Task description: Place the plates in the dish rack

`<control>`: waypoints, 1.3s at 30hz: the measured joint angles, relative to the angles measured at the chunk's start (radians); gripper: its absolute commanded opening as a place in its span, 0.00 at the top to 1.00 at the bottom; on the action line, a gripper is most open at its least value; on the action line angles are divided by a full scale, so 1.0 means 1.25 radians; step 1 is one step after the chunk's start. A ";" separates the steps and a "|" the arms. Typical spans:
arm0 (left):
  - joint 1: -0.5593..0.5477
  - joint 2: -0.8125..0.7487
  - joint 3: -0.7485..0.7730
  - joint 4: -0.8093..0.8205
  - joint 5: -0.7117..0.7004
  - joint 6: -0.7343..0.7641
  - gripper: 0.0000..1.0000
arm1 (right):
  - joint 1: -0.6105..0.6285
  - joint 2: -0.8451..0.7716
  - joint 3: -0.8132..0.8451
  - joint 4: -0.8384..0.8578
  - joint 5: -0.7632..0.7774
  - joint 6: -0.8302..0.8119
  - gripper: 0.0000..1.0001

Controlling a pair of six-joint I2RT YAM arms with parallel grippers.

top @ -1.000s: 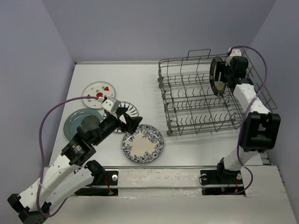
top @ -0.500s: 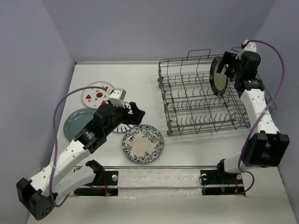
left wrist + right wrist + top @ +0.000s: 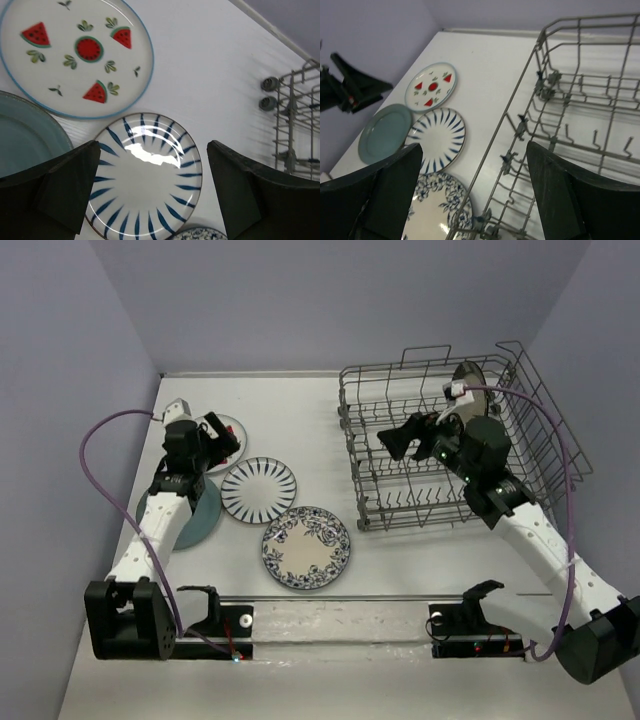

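Rack: grey wire basket, upright tines, tall open sides; right half of table.
Tan plate: on edge in the rack's far right corner.
Watermelon plate: white, blue rim, red slices; flat, far left.
Teal plate: plain, flat, nearer.
Striped plate: blue rays on white, just beside both.
Floral plate: blue border, cream centre, nearest the bases.
Left gripper: fingers wide apart, empty, over the watermelon plate.
Right gripper: spread wide, empty, above the rack's left part.

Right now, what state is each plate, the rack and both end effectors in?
Brown-rimmed plate: upright in the dish rack.
Striped plate: flat on the table.
Floral plate: flat on the table.
Teal plate: flat on the table.
Fruit-patterned plate: flat on the table.
Left end effector: open, empty.
Right end effector: open, empty.
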 measured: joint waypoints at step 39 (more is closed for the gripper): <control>0.293 0.623 0.291 0.040 0.055 0.110 0.31 | 0.062 -0.216 -0.255 0.056 -0.085 0.076 0.12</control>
